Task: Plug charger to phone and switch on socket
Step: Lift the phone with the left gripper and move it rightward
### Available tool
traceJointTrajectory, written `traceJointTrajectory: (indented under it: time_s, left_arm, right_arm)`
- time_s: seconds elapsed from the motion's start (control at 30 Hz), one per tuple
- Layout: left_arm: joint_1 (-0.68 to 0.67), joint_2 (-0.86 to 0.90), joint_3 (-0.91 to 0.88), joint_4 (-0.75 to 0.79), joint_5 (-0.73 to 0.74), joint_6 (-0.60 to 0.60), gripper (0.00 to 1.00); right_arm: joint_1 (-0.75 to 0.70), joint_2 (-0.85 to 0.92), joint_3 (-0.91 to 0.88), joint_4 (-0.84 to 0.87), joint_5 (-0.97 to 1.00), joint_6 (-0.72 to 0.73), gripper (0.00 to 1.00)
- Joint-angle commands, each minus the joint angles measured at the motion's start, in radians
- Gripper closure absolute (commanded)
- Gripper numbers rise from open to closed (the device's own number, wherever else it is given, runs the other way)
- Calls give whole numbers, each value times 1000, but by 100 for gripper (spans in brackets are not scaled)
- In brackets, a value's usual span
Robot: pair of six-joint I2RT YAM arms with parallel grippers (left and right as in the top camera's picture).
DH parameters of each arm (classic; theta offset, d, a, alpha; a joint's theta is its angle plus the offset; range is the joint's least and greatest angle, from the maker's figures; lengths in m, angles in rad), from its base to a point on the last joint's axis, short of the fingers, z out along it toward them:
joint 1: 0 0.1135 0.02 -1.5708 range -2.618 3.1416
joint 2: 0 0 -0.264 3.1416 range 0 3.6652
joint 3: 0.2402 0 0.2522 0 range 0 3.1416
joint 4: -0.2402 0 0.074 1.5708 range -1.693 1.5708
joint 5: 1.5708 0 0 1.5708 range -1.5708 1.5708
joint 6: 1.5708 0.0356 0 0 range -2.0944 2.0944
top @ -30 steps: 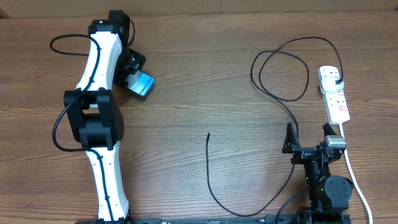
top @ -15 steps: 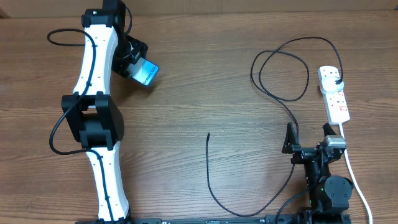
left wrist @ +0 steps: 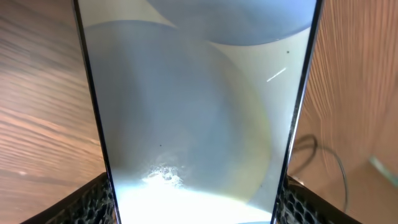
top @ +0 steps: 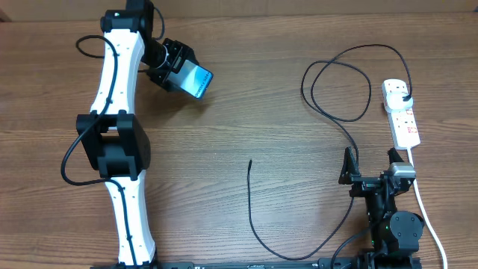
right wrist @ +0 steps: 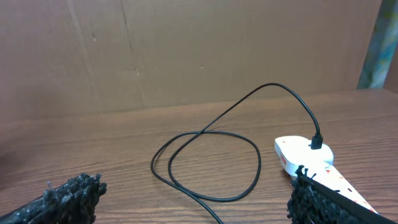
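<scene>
The left gripper (top: 178, 69) was out toward 11 o'clock in the air above the wooden table (top: 254, 104), clamped across one end of the phone (top: 196, 80), whose lit cyan screen faced up and tilted, its free end pointing toward 4 o'clock. In the left wrist view the phone (left wrist: 199, 112) filled nearly the whole frame, with a textured black pad (left wrist: 93, 200) against each long edge at the bottom corners. The socket (top: 402, 112) lay at 3 o'clock, lengthwise from 12 to 6, well apart from the phone. The charger (top: 250, 183) had its black plug seated in the strip's outlet nearest 12 o'clock; from there the cable looped toward 1 o'clock, ran down past the right arm, curved along the 6 o'clock edge and ended with its loose tip lying near the table's centre, touching nothing. The right gripper (top: 370, 163) rested at 5 o'clock with its fingers spread wide and empty; the right wrist view showed the cable loop (right wrist: 272, 84) and the socket's end (right wrist: 305, 152) beyond them.
</scene>
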Motion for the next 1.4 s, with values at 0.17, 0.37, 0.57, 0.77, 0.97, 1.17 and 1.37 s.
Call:
traceJointTrajectory:
  time_s: [0.17,0.37,0.57,0.77,0.97,1.17,1.37]
  left_arm:
    - [-58,1,33,-87,202,66,96]
    - [-76,1,33,-160,261,78,96]
    - [-78,1,33,-188,360,107,96]
    - [-78,1,33,-190,476,157,96]
    - [-78,1,33,-248,504,157,96]
    - [-77,1,33,-291,512,157,96]
    - [-77,1,33,-294,561,166,96]
  right_arm:
    - [4,-7,-10,5,12,0,0]
    - [4,-7,-10,5,12,-1,0]
    - [4,-7,-10,5,12,-1,0]
    - [4,-7,-10,5,12,0,0]
    - [4,-7,-10,5,12,0,0]
    - [4,-7,-10,5,12,0,0]
    - [4,-7,-10,5,12,0,0]
